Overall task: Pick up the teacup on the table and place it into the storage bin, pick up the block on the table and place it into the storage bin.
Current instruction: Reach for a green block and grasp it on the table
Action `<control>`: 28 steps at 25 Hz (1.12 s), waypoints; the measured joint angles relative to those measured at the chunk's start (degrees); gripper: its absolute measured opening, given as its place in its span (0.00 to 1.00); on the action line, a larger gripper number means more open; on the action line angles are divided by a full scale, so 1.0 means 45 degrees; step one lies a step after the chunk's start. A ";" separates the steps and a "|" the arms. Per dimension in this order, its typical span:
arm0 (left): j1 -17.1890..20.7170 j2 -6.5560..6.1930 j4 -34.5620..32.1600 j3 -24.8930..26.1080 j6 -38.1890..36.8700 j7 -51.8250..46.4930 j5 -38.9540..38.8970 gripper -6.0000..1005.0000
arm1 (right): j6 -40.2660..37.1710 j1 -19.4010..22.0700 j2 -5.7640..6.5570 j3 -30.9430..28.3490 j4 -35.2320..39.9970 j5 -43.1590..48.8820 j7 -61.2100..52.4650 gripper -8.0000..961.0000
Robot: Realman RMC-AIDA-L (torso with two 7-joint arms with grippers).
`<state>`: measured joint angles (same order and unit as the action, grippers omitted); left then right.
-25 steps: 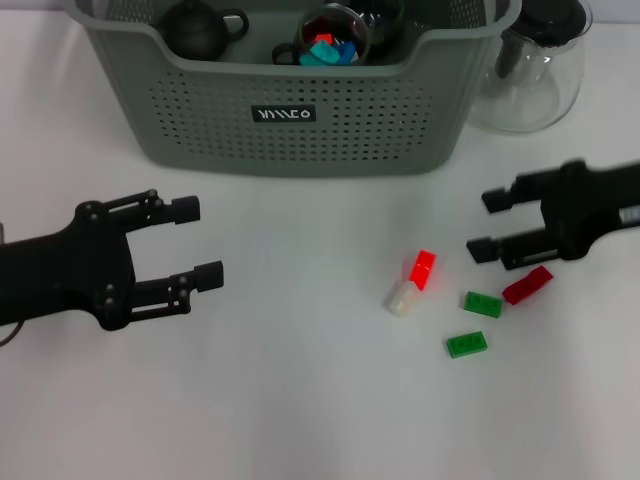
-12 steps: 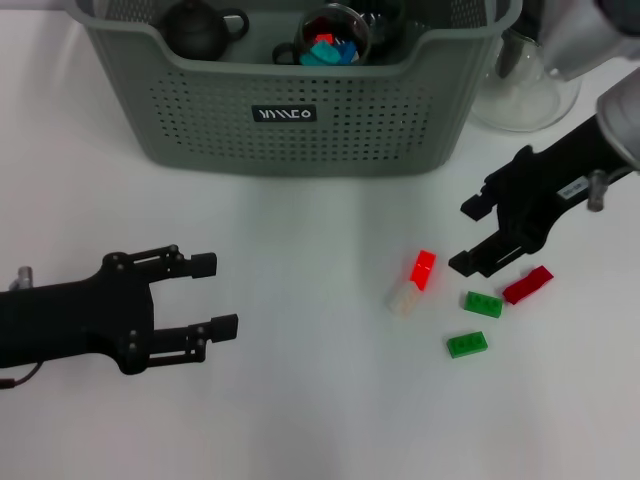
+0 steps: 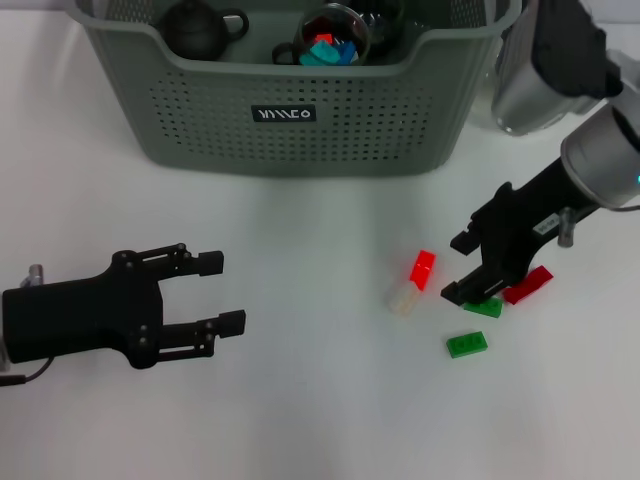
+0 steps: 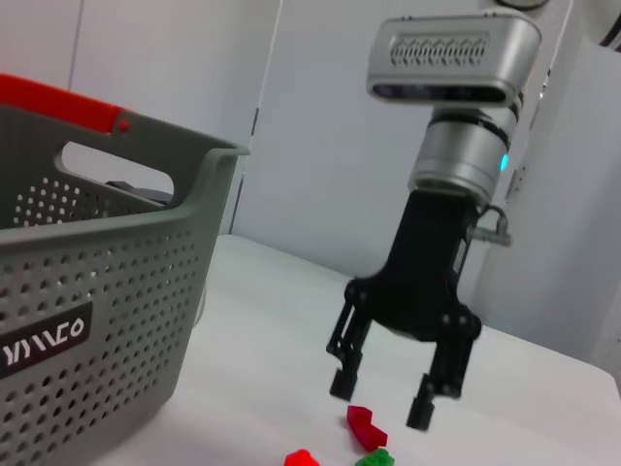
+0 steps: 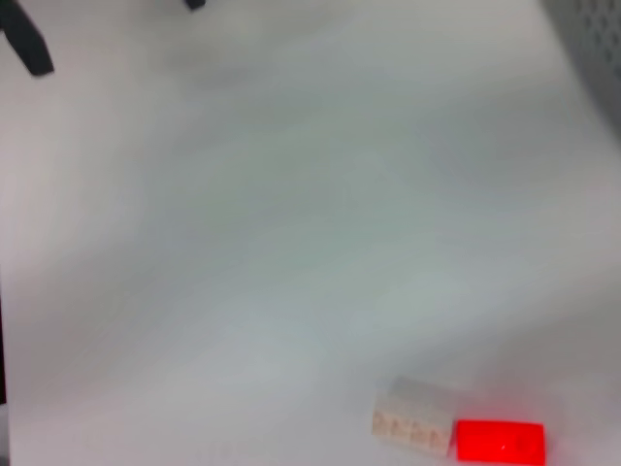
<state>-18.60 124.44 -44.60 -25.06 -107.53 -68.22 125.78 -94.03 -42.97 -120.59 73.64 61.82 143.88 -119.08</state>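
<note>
- The storage bin [image 3: 290, 110] was a grey-green plastic basket with rounded corners, walls pierced by rows of small round holes, a cut-out handle, and a small black label [image 3: 284, 114] with white lettering; it stood at the far edge of the white table [image 3: 300, 400]
- Inside the bin sat a dark, round teapot-like vessel [image 3: 197, 28] with a loop handle, and beside it a clear glass cup [image 3: 332, 38] holding red and blue pieces
- The blocks lay on the right half of the table, in front of the bin: a bright red block [image 3: 423, 268] end to end with a pale cream block [image 3: 402, 299], a flat studded green block [image 3: 467, 345] nearer the front edge, a second green block [image 3: 486, 307] and a dark red block [image 3: 528, 284]
- The right gripper [image 3: 461, 267] was matte black below a silver cylindrical wrist; its two slim fingers stood wide apart, holding nothing, pointed down just above the second green block and beside the dark red one
- The left gripper [image 3: 220, 291] lay low over the table's left side, black and angular, its fingers open and empty, well apart from the blocks
</note>
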 joint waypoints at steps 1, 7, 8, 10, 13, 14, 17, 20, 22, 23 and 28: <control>-0.0011 -0.0004 0.0043 0.0002 0.0052 0.0002 0.0005 0.76 | 0.0046 0.0012 0.0001 0.0065 -0.0077 -0.0001 -0.0002 0.76; -0.0024 -0.0002 0.0227 0.0003 0.0244 0.0009 0.0027 0.76 | 0.0012 0.0315 0.0069 0.0163 -0.0146 0.0095 -0.0291 0.74; -0.0031 -0.0001 0.0271 0.0002 0.0314 0.0011 0.0031 0.76 | -0.0014 0.0385 0.0084 0.0162 -0.0096 0.0157 -0.0350 0.74; -0.0060 -0.0007 0.0359 0.0002 0.0464 0.0013 0.0036 0.76 | -0.0131 0.0508 0.0092 0.0139 0.0046 0.0330 -0.0474 0.74; -0.0132 -0.0024 0.0463 -0.0009 0.0594 0.0017 0.0041 0.76 | -0.0282 0.0612 0.0098 0.0052 0.0189 0.0684 -0.0598 0.74; -0.0151 -0.0028 0.0504 -0.0013 0.0616 0.0017 0.0043 0.76 | -0.0304 0.0622 0.0099 0.0032 0.0196 0.0760 -0.0606 0.74; -0.0186 -0.0045 0.0634 -0.0027 0.0721 0.0021 0.0060 0.76 | -0.0291 0.0657 0.0099 0.0008 0.0195 0.0854 -0.0618 0.73; -0.0203 -0.0061 0.0748 -0.0049 0.0930 0.0024 0.0069 0.76 | -0.0063 0.0680 0.0077 0.0068 0.0088 0.0878 -0.0620 0.73; -0.0214 -0.0063 0.0829 -0.0061 0.0997 0.0024 0.0082 0.76 | 0.0185 0.0734 0.0050 0.0206 0.0033 0.0874 -0.0606 0.73; -0.0220 -0.0063 0.0855 -0.0061 0.1006 0.0024 0.0083 0.76 | 0.0298 0.0761 0.0044 0.0279 0.0022 0.0865 -0.0596 0.73; -0.0230 -0.0060 0.0888 -0.0059 0.1035 0.0025 0.0094 0.76 | 0.0836 0.0888 0.0026 0.0864 -0.0087 0.0819 -0.0553 0.70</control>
<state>-19.63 124.17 -40.60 -25.32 -102.87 -68.11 126.20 -90.26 -38.97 -120.48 77.53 61.43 147.57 -121.56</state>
